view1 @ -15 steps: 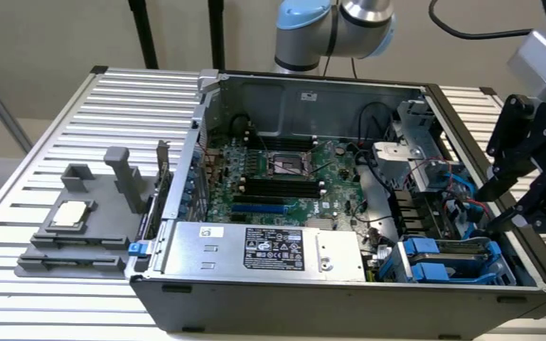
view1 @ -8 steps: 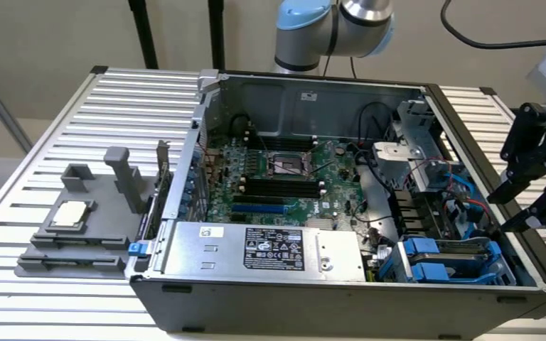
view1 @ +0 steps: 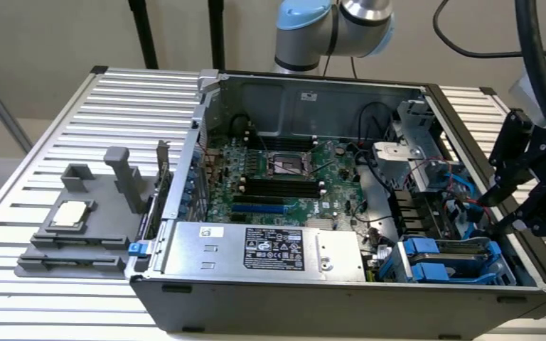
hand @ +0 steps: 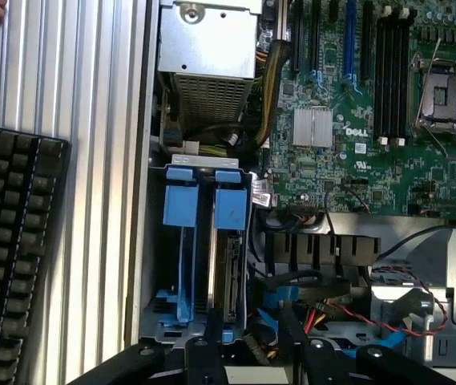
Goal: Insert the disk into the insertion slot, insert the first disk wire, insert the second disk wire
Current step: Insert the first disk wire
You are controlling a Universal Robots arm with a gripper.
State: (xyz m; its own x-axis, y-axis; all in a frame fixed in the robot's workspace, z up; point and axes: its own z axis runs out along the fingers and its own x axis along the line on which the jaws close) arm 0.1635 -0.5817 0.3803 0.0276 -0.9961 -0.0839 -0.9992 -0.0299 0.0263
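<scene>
Already the disk [hand: 229, 277] stands on edge inside the insertion slot [hand: 155, 265], at the near corner of the case [view1: 349, 304] on the exterior view's right. Its bare edge faces up, probably so wires can reach it. The gripper [hand: 252, 359] hovers above, fingers spread, holding nothing.

The ribbed surface [view1: 45, 106] is bare, pale, faintly shiny metal. The insertion slot [hand: 201, 273] is pale silver metal, its carrier tabs [hand: 181, 207] smooth blue plastic.
</scene>
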